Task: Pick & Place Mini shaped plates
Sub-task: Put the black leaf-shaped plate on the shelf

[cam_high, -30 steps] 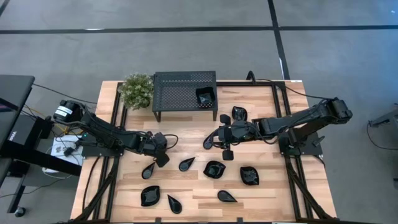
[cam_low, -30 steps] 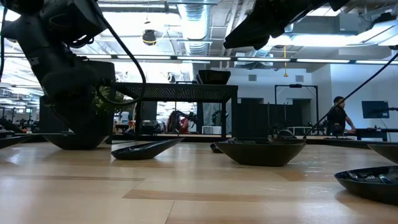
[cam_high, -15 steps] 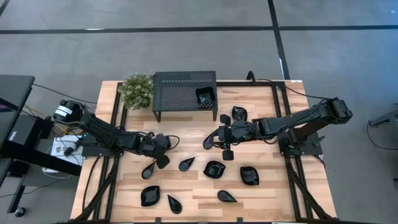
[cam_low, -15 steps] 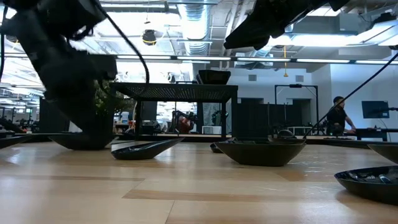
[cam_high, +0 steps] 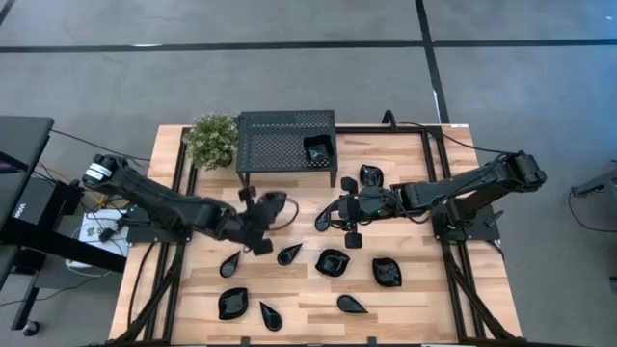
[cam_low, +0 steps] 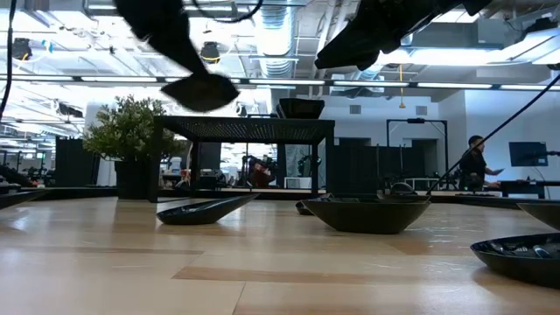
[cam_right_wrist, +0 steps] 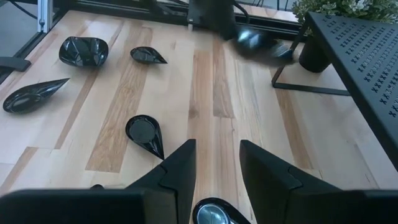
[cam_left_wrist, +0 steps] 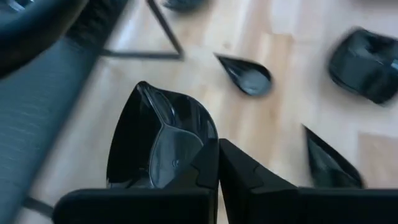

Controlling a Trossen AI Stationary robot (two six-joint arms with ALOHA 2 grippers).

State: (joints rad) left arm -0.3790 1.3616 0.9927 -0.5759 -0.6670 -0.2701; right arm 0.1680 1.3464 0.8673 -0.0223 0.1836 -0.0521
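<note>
One teardrop plate [cam_left_wrist: 158,146] hangs clear of the desk [cam_high: 405,289] near the rack [cam_high: 285,138], pinched at its rim by the left gripper [cam_left_wrist: 217,162]'s closed fingers, and could slip mid-carry, while the right gripper [cam_right_wrist: 214,163] waits open.

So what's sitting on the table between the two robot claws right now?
In the high view, a black teardrop plate lies between the left gripper, shut on a mini plate, and the open right gripper.
</note>
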